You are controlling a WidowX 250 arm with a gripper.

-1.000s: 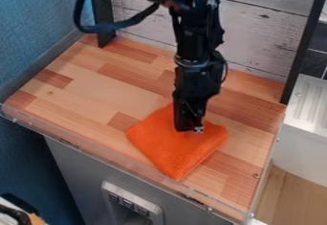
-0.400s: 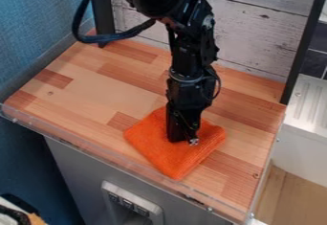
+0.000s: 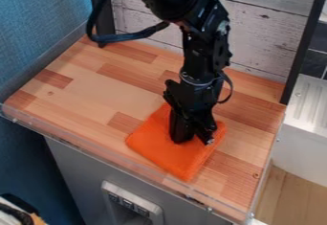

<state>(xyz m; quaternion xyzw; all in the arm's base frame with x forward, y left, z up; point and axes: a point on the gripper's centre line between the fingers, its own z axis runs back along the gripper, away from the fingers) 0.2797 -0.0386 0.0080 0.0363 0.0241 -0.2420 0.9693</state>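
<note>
— What's the gripper (image 3: 196, 140) over?
— A folded orange cloth (image 3: 176, 158), roughly four-sided, with soft corners and a finely ribbed, towel-like weave. It lies near the front right of the wooden tabletop (image 3: 96, 90).
— And the claw itself?
— Pointing down over the cloth's upper part, its two black fingers spread moderately apart. I see no fold pinched between them; whether the tips press on the cloth, I can't tell.
— What's the top like?
— Butcher-block style, pale and reddish strips, with a clear plastic strip (image 3: 96, 150) along its front edge. Behind stand weathered whitish planks (image 3: 262, 37); at left, a blue wall (image 3: 41, 23) with a woven-looking texture.
— Anything cut off?
— The arm runs out past the top edge, beside a looping black cable (image 3: 127, 37). The gripper hides part of the cloth.
</note>
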